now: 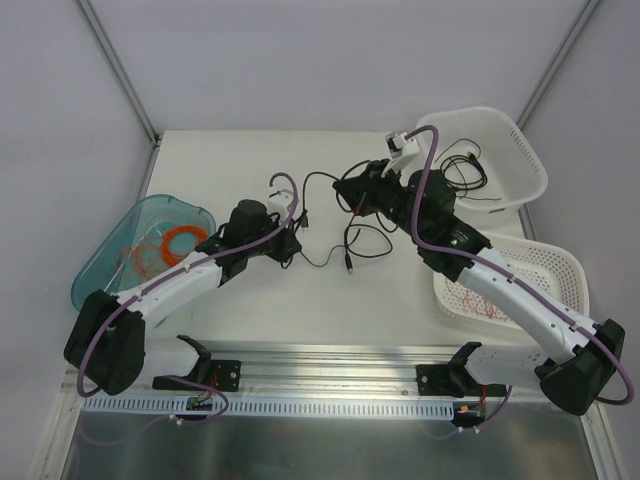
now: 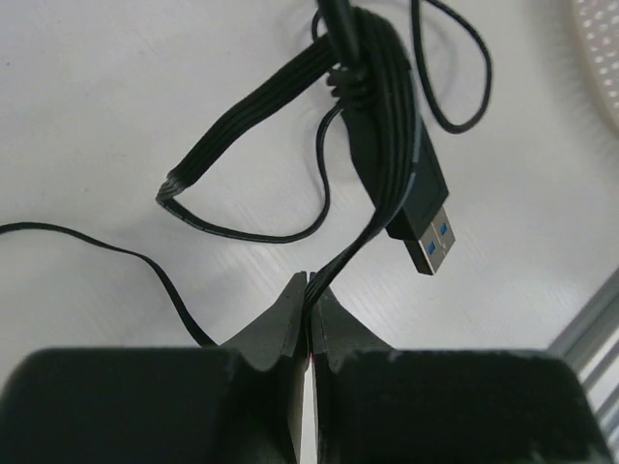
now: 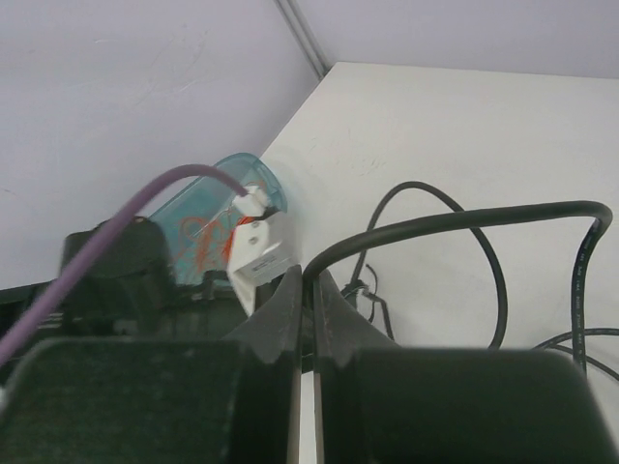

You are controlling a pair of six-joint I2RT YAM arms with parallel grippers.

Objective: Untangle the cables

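The cables (image 1: 335, 215) are a loose tangle of thin black wires in the middle of the white table, between my two grippers. My left gripper (image 1: 296, 244) is at the tangle's left end. In the left wrist view it (image 2: 310, 286) is shut on a flat bunch of black strands (image 2: 377, 145), just below a USB plug (image 2: 426, 208) with a blue insert. My right gripper (image 1: 354, 190) is at the tangle's upper right. In the right wrist view it (image 3: 310, 282) is shut on a thicker black cable (image 3: 455, 224) that arches away to the right.
A teal tray (image 1: 105, 262) at the left holds an orange ring coil (image 1: 184, 240). A white basket (image 1: 522, 150) at the back right holds more black cable. A second white basket (image 1: 562, 268) sits at the right. A metal rail (image 1: 330, 362) runs along the near edge.
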